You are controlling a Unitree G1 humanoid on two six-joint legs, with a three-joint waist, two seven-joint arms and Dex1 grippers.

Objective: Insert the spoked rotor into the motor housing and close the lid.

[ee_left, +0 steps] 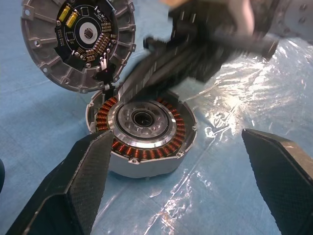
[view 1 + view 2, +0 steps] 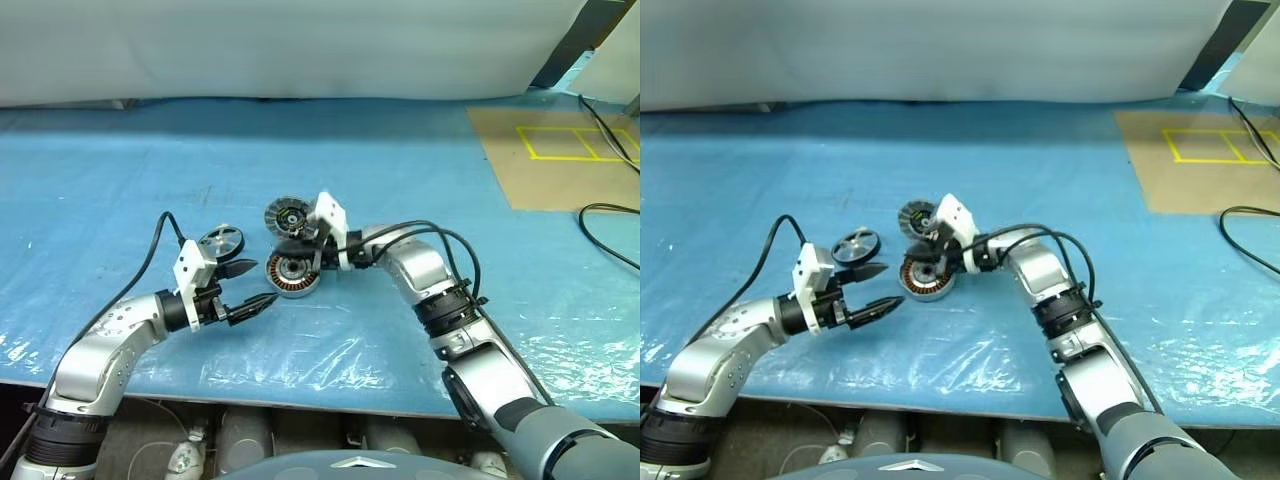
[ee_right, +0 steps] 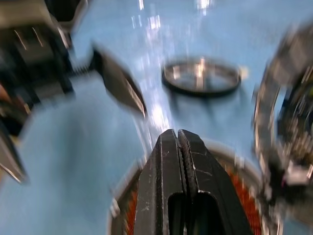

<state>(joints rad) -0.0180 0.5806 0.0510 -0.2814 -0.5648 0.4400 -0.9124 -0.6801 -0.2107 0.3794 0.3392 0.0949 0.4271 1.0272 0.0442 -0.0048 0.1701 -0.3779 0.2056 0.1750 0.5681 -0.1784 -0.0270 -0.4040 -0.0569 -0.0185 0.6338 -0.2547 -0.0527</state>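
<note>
The motor housing (image 2: 292, 273), a short silver cylinder ringed with copper windings, sits open on the blue sheet. The lid (image 2: 287, 214) stands tilted up at its far rim, its circuit side with yellow parts facing me. The spoked rotor (image 2: 221, 243) lies flat on the sheet, left of the housing. My right gripper (image 2: 292, 248) is shut and empty. It reaches in from the right just over the housing's far edge, below the lid. My left gripper (image 2: 251, 286) hangs open and empty, just left of the housing and in front of the rotor, with the housing between its fingers (image 1: 83, 181) in the left wrist view.
A blue plastic sheet (image 2: 150, 170) covers the table. At the far right is a brown board (image 2: 560, 160) with yellow tape lines, and black cables (image 2: 610, 215) run there. The table's front edge (image 2: 320, 400) is close under my arms.
</note>
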